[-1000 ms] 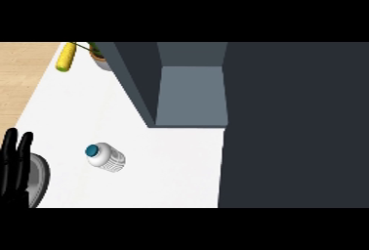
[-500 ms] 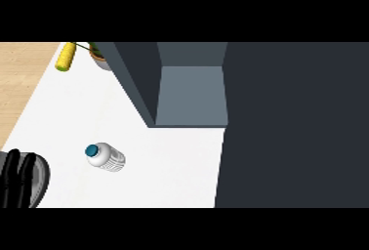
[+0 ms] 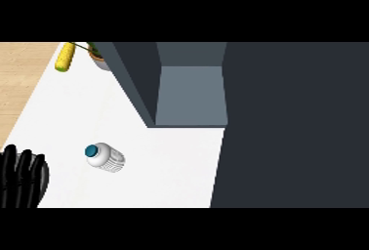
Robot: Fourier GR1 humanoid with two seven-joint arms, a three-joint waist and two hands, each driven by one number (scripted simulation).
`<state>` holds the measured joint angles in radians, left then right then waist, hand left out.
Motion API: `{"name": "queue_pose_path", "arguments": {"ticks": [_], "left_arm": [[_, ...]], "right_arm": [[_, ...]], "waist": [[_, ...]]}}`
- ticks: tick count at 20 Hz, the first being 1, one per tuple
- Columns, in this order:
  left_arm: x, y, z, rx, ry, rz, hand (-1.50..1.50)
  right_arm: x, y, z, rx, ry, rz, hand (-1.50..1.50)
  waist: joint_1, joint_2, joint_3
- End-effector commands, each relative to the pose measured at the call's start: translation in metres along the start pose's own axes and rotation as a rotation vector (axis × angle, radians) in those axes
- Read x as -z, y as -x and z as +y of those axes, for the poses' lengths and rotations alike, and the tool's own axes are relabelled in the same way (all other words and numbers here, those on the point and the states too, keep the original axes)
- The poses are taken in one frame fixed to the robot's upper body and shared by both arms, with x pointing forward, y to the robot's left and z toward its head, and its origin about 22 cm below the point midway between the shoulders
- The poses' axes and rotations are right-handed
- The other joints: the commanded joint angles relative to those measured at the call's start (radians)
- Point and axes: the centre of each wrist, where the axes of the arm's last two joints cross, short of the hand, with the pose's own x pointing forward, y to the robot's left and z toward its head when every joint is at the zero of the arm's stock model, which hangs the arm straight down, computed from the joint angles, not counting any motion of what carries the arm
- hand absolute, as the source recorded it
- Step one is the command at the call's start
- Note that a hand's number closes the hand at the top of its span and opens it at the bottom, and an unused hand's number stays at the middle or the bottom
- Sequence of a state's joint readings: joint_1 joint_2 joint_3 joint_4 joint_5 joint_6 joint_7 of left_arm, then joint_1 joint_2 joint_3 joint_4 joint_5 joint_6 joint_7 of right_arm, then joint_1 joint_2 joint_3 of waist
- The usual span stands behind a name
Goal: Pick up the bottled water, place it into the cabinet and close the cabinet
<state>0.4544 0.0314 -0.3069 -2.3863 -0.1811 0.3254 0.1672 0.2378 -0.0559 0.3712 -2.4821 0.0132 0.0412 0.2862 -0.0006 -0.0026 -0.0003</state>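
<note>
The bottled water (image 3: 105, 157), clear with a teal cap, stands on the white counter (image 3: 166, 161), seen from above. My left hand (image 3: 22, 178) shows at the lower left edge, fingers up and straight, open and holding nothing, a short way left of the bottle. The grey cabinet (image 3: 192, 95) stands open behind and to the right of the bottle, its inside shelf bare. My right hand is out of view.
The cabinet's dark door (image 3: 292, 127) fills the right side of the view. A yellow corn cob (image 3: 65, 57) and a potted plant (image 3: 97, 57) sit at the far left corner. A wooden floor (image 3: 22, 83) lies beyond the counter's left edge.
My left hand has sunk a little and come slightly right, and the grey shape behind it still partly shows. The bottle has not moved.
</note>
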Motion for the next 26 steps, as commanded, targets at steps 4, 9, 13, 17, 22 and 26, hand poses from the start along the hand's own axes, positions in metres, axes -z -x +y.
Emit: {"name": "queue_pose_path", "arguments": {"ticks": [4,9,13,17,22,26], "left_arm": [[0.016,0.031,0.012,0.042,-0.015,0.039,-1.50],[0.030,0.046,0.019,0.047,-0.055,0.067,-1.50],[0.036,0.079,0.036,0.042,-0.097,0.119,-1.50],[0.014,0.114,0.028,0.054,-0.059,0.161,-1.50],[0.032,0.132,0.054,0.055,-0.088,0.214,-1.50],[0.011,0.172,0.059,0.040,-0.087,0.243,-1.50]], "right_arm": [[-0.002,-0.017,0.007,-0.052,0.011,-0.033,-1.50],[-0.005,-0.031,0.003,-0.050,0.027,-0.032,-1.50],[0.000,-0.026,0.000,-0.045,-0.006,-0.025,-1.50],[-0.006,-0.027,0.016,-0.052,0.012,-0.021,-1.50],[-0.012,-0.034,0.013,-0.051,0.016,-0.017,-1.50],[0.000,-0.036,0.012,-0.043,0.034,-0.024,-1.50]], "waist": [[-0.001,0.001,-0.001],[-0.002,0.001,0.000],[0.000,0.002,-0.001],[-0.004,0.000,-0.001],[-0.007,0.000,-0.001],[-0.001,0.001,-0.002]]}}
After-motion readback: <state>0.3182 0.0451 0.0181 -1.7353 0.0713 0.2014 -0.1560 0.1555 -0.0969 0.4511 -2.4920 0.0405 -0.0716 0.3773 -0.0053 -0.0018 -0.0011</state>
